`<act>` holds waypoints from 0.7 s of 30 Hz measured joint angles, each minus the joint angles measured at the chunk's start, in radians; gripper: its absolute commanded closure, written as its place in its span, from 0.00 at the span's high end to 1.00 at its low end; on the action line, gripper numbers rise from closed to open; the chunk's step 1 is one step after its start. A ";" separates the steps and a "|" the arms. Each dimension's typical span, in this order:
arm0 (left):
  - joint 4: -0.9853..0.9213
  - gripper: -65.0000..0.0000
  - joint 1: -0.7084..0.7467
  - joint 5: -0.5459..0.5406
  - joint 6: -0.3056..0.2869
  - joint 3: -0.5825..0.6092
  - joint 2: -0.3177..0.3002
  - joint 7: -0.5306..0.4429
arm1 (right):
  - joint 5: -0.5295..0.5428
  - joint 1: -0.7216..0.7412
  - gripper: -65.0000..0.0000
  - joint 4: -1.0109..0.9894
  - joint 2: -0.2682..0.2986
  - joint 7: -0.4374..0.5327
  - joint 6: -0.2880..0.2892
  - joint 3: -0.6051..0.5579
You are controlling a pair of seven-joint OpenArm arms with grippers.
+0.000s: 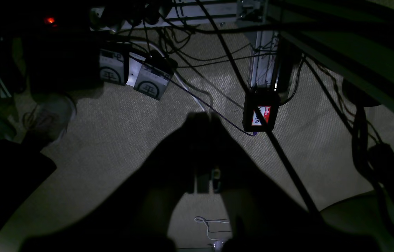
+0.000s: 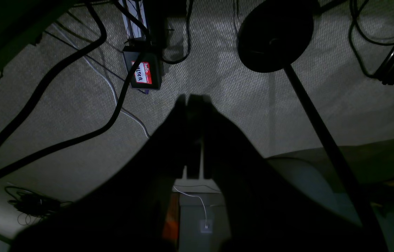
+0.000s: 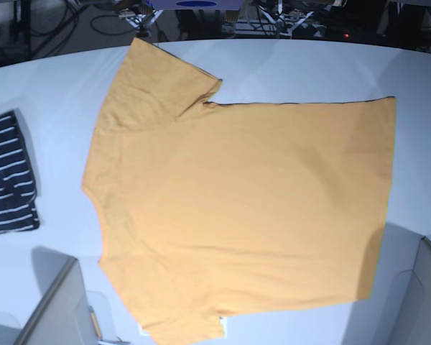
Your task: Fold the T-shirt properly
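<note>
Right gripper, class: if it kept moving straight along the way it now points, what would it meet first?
Probably the carpeted floor. The right gripper, jaws shut, points past the table edge; the labelled black box lies just beyond its tip, but depth is unclear.

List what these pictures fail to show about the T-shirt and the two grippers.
- T-shirt: base view, near sleeve cut off by the bottom edge; no collar or label can be made out.
- T-shirt: absent from both wrist views, which face the floor.
- Left gripper: left wrist view, a dark silhouette; surface detail lost.
- Right gripper: right wrist view, likewise dark.
- Striped garment: base view, cropped at the left edge.
</note>
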 measured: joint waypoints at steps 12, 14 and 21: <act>0.066 0.00 0.034 0.000 0.000 0.000 -0.002 -0.003 | 0.000 -0.019 0.00 0.019 0.000 0.000 0.000 0.000; 0.103 0.00 0.058 0.000 0.000 0.000 -0.003 -0.004 | 0.000 -0.042 0.00 0.050 0.000 0.000 0.000 0.000; 0.109 0.00 0.089 0.000 0.000 0.010 -0.002 0.000 | 0.000 -0.062 0.00 0.073 0.000 0.000 0.000 0.000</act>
